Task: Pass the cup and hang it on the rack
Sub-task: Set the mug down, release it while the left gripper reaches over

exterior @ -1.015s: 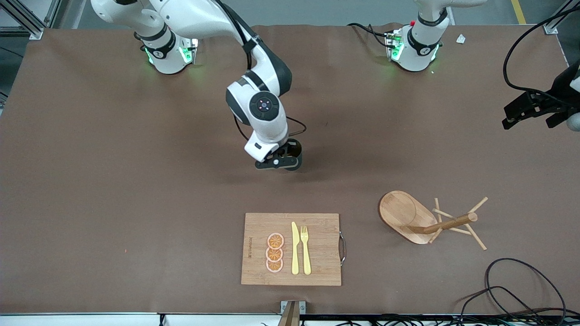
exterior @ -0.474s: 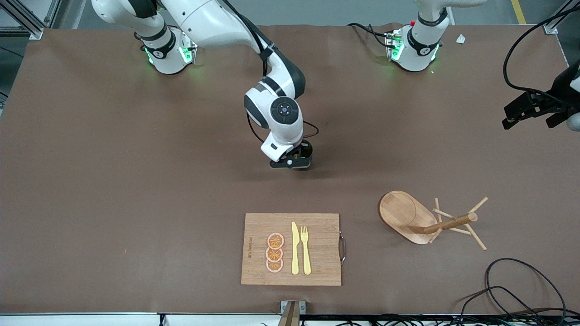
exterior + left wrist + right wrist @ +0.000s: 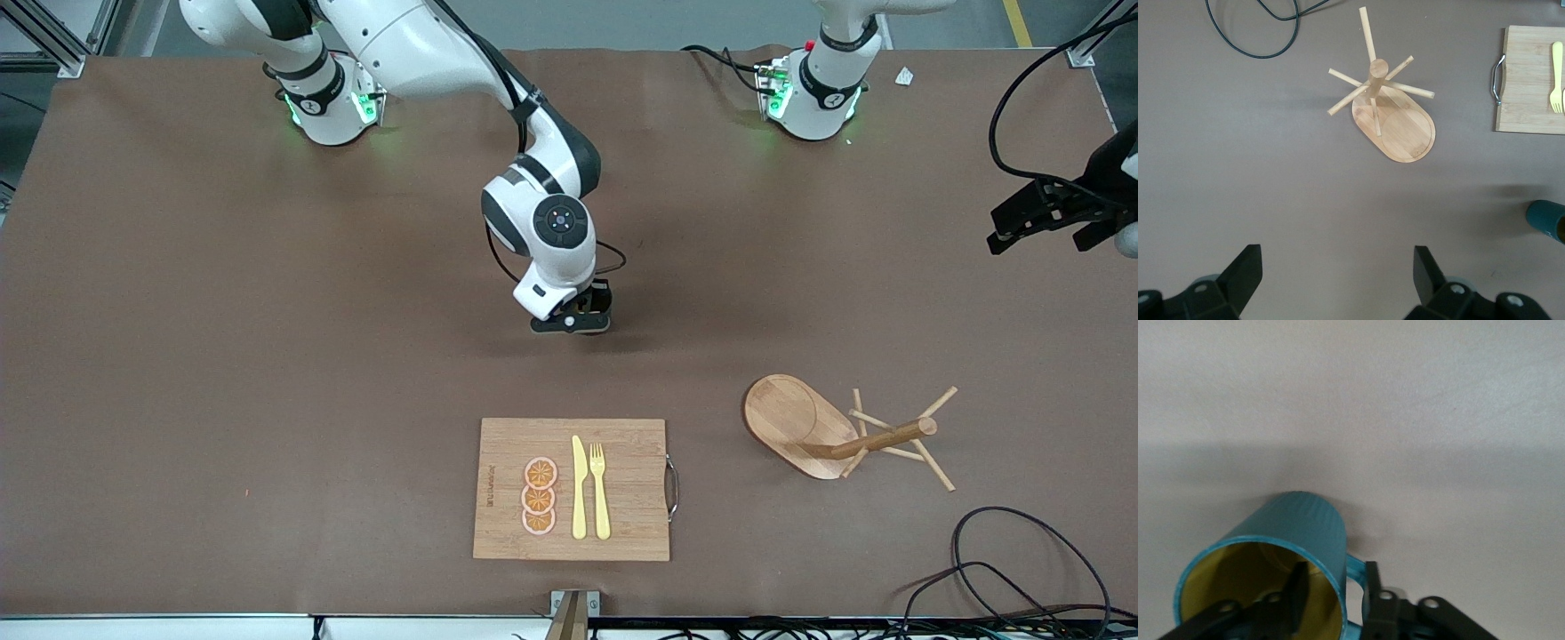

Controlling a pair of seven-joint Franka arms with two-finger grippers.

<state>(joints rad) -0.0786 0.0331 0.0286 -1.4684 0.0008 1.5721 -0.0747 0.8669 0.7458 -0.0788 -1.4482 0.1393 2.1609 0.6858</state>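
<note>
The right gripper (image 3: pixel 594 313) straddled the cup's (image 3: pixel 1281 568) rim, one finger inside, apparently loosening to leave it on the table mid-way for handover, well away from the rack (image 3: pixel 805 425), while the left gripper (image 3: pixel 1049 218) waited open above the table's edge.

Teal ribbed cup (image 3: pixel 1295 540) sits mid-table, its rim straddled by the right hand's fingers; wooden rack (image 3: pixel 822 431) stands upright.

1. The front view looks down from high across the table (image 3: pixel 222 356), facing both arm bases
2. The left wrist view looks straight down from high, sharing the rack (image 3: pixel 1395 120) (image 3: pixel 805 427)
3. The right wrist view sits close above the cup (image 3: pixel 1281 553)
</note>
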